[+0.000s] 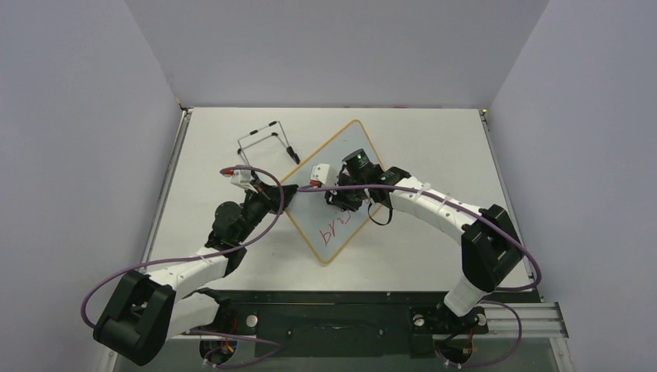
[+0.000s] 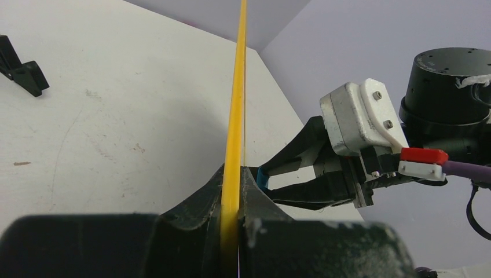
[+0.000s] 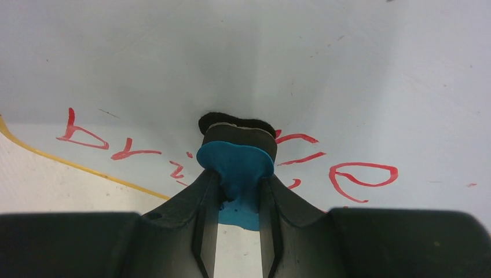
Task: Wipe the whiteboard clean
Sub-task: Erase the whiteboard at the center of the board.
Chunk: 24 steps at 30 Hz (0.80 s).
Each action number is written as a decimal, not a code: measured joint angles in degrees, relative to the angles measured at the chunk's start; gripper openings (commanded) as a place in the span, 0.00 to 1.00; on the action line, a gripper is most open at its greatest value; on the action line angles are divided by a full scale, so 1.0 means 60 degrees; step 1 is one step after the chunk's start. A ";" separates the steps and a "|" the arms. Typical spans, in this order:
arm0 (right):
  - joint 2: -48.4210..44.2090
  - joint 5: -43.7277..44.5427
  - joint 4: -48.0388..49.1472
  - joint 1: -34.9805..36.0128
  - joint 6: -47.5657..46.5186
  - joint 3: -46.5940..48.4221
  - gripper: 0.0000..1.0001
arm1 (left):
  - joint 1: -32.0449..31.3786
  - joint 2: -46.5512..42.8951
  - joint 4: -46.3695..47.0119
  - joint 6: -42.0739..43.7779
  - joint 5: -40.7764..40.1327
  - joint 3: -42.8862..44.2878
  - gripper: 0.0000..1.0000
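The whiteboard (image 1: 346, 149) is held up tilted, cornerwise, over the middle of the worktop (image 1: 434, 147), its centre hidden under the right wrist. Its red handwriting (image 3: 362, 174) is partly covered: an "e" shows, and the rest I cannot read surely. The left gripper (image 2: 231, 179) is clamped tight on the board's yellow left edge. The right gripper (image 3: 237, 176), nearly closed, pinches a blue eraser (image 3: 234, 159) pressed on the board's face amid the writing.

Lab rig: white table (image 1: 434, 147), plain partition walls (image 1: 333, 46).
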 measured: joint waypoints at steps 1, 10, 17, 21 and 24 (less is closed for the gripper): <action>0.0149 -0.0040 -0.0321 0.0004 -0.0208 0.0244 0.00 | 0.0000 -0.0015 -0.0036 -0.0029 -0.0040 -0.0018 0.00; 0.1049 0.0146 -0.2812 0.0896 -0.2029 0.1341 0.00 | 0.0000 -0.0313 -0.0441 0.0044 -0.0135 -0.0022 0.00; 0.1242 0.0557 -0.3311 0.1195 -0.2051 0.1341 0.00 | 0.0000 -0.0441 -0.0918 0.0579 0.0124 0.0426 0.00; 0.0943 0.1035 -0.2623 0.0823 -0.1424 0.1111 0.00 | 0.0004 -0.0437 -0.0998 0.0765 0.0149 0.0561 0.00; 0.0627 0.1457 -0.2014 0.0583 -0.0980 0.0991 0.00 | 0.0004 -0.0379 -0.0943 0.0758 0.0171 0.0561 0.00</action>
